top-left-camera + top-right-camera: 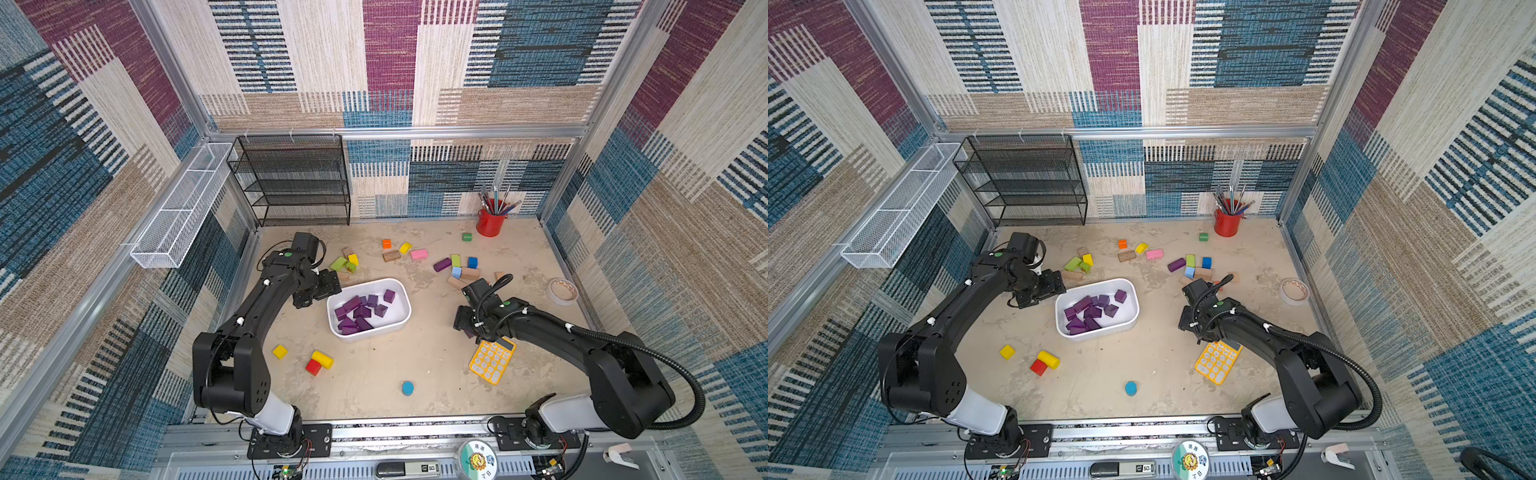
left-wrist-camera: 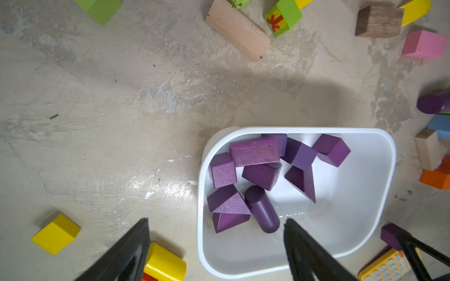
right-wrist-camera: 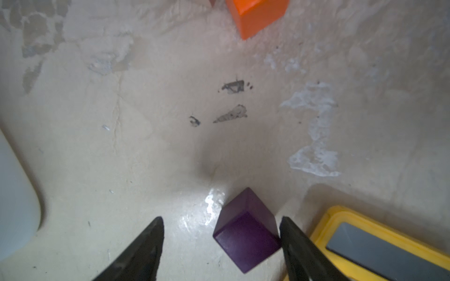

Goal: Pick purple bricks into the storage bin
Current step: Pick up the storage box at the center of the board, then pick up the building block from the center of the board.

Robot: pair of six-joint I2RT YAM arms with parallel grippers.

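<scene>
Right gripper (image 3: 221, 219) was down low over the table (image 3: 170, 146), jaws apart, and there was the purple cube (image 3: 246, 228) sitting between them! It sat off-centre, one corner right up against one finger (image 3: 299, 250). The other finger (image 3: 143, 250) stood clear of it, with bare table between. Not clamped, then. Just past the touching finger lay the yellow calculator (image 3: 323, 219). The bin (image 3: 14, 194) showed out beyond the free finger, well apart.

Over to the left gripper (image 2: 217, 219): jaws wide, nothing in them, hovering above the bin's near end. One finger hung over the white floor, the other outside the rim over the table. Ahead of it, a heap of purple bricks (image 2: 254, 150) lay inside the bin. One purple cylinder (image 1: 442, 264) lay out on the table, well apart from both grippers.
</scene>
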